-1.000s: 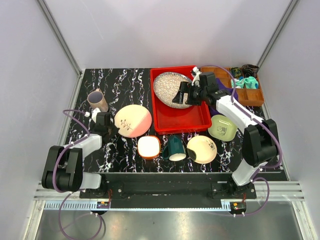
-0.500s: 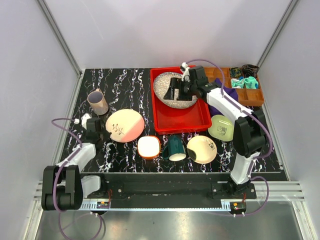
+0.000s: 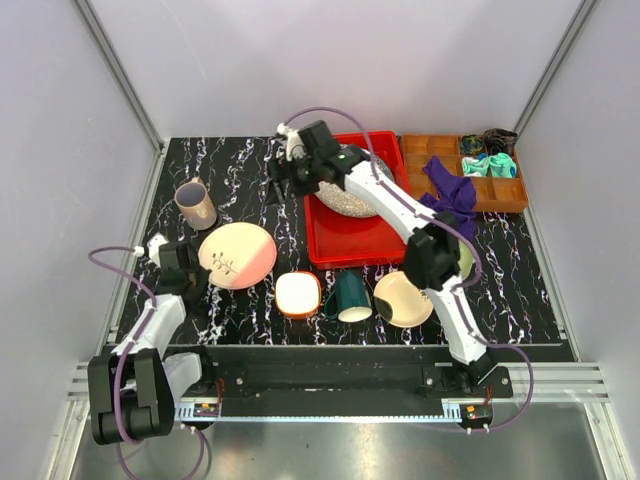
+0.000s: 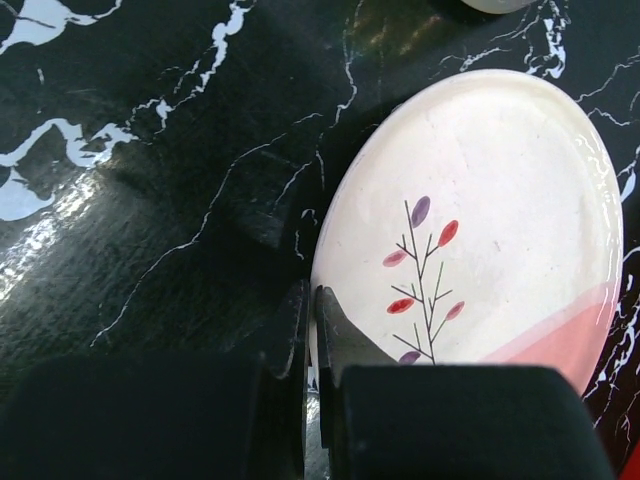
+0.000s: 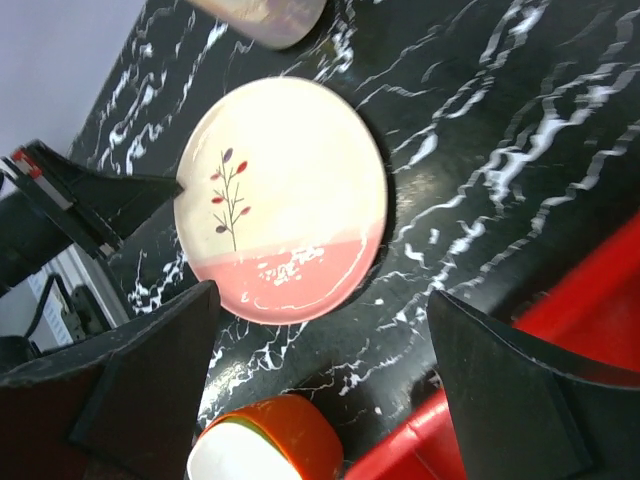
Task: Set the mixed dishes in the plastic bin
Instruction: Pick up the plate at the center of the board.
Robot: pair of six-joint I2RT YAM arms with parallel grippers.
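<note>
Left of the red bin [image 3: 345, 245], the left pincer [image 4: 312, 300] pinches the outer rim of the pink-cream plate [image 3: 238, 255] on the table [image 3: 235, 165]. The right pincer [image 3: 283, 178] hangs spread over open table beside the bin's left wall. Inside the bin lies the speckled grey plate [image 3: 345, 200].

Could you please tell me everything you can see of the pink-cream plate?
The pink-cream plate is round and glossy, ceramic-looking: mostly cream, one pink segment, a small twig motif with purple and red leaves. It lies face up on the black marbled table, left of the red bin. The left claw is shut on its rim.
</note>
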